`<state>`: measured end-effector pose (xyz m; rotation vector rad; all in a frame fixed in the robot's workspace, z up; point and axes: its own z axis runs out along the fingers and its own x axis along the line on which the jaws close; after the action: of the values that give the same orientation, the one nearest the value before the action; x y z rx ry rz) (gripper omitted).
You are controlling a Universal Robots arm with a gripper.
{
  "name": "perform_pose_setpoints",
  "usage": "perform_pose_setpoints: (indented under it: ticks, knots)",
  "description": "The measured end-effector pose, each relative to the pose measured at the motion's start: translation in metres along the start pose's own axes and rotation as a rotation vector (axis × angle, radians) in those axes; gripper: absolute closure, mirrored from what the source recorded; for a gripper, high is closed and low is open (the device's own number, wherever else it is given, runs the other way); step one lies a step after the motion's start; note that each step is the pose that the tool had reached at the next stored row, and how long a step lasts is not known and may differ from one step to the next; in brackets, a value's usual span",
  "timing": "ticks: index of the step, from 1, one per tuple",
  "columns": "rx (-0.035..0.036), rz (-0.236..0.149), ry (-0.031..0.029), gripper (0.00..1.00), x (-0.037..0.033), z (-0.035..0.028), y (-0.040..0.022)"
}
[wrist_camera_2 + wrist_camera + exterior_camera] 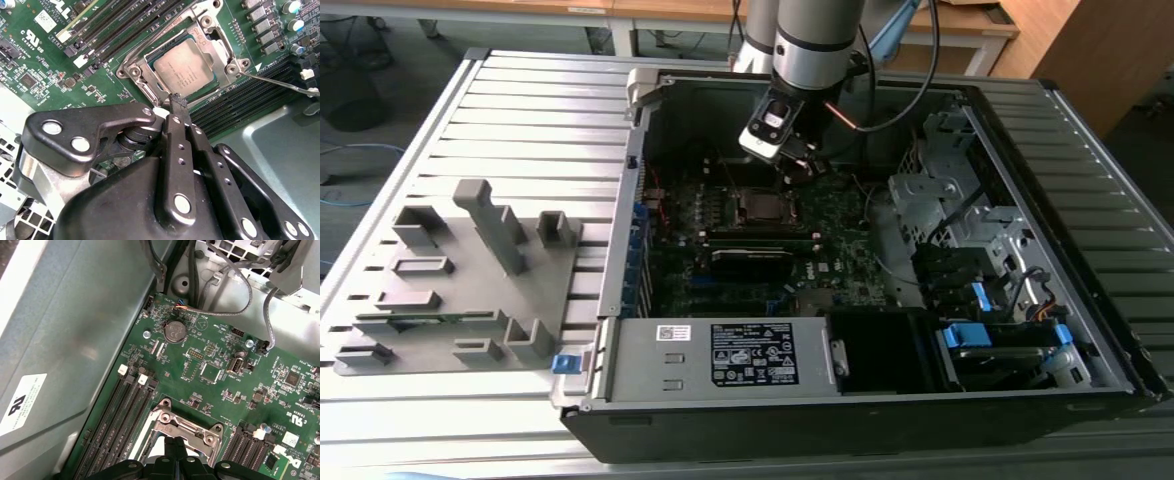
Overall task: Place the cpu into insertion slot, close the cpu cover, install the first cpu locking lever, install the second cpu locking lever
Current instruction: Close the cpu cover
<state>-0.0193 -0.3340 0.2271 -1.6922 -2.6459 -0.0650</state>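
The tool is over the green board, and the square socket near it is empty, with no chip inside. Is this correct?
Not fully. The socket is not empty: the second wrist view shows the silver chip sitting inside it. The tool is indeed over the green board.

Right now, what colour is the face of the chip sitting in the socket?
Dull silver-grey metal; the chip shows best in the second wrist view.

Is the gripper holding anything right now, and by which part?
Nothing. The gripper is shut on itself, its tip by the edge of the cpu cover, which lies over the cpu.
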Motion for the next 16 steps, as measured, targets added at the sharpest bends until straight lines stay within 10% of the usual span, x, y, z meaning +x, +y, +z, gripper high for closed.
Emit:
perform_pose_setpoints:
  ticks: [16]
  knots:
    - [0.0003, -0.01, 0.0003, 0.9, 0.0, 0.0, 0.0]
